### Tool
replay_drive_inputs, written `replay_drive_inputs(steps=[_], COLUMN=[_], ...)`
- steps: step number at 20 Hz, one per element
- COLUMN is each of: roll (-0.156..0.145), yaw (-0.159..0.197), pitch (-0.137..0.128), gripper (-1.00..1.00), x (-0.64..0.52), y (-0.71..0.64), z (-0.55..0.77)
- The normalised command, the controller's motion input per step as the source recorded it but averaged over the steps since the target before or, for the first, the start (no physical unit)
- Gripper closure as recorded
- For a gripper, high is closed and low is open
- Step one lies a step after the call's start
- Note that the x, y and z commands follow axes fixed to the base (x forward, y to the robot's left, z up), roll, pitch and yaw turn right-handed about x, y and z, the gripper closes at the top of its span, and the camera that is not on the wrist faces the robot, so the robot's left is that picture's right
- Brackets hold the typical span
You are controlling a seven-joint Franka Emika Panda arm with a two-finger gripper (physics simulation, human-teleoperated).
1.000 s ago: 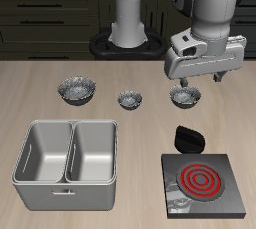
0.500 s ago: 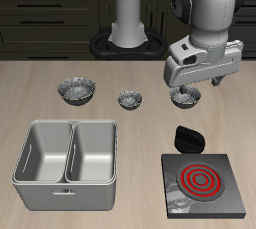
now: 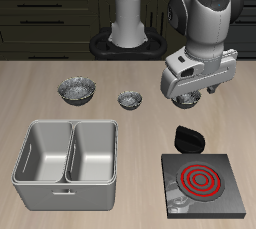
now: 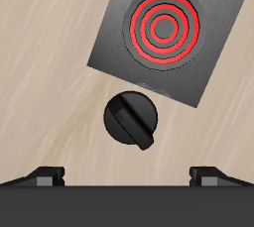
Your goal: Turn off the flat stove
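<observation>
Pincer (image 3: 190, 99) lower, nearer flat stove (image 3: 205, 183), rings still red.

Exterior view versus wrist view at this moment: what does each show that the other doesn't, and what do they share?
Only the exterior view shows the grey double-basin sink, three bowls farther back, the arm with the gripper seen from outside, and the stove's small corner knob. Only the wrist view shows the fingertips set wide apart, nothing between them. Both show the flat stove with its rings glowing red, so not yet off, and the small black rounded lump beside it on the wooden table.
</observation>
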Motion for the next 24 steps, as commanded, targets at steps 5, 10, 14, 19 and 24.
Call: replay_drive_inputs(steps=[5, 10, 14, 19, 24], roll=[0.011, 0.005, 0.01, -0.002, -0.003], yaw=[0.032, 0.081, 0.053, 0.049, 0.046], pitch=[0.011, -0.011, 0.007, 0.013, 0.007], gripper=[-1.0, -1.0, -1.0, -1.0, -1.0], x=[-0.04, -0.02, -0.02, -0.01, -0.02], y=[0.0, -0.02, -0.05, -0.03, -0.02], z=[-0.23, -0.25, -0.24, -0.2, -0.17])
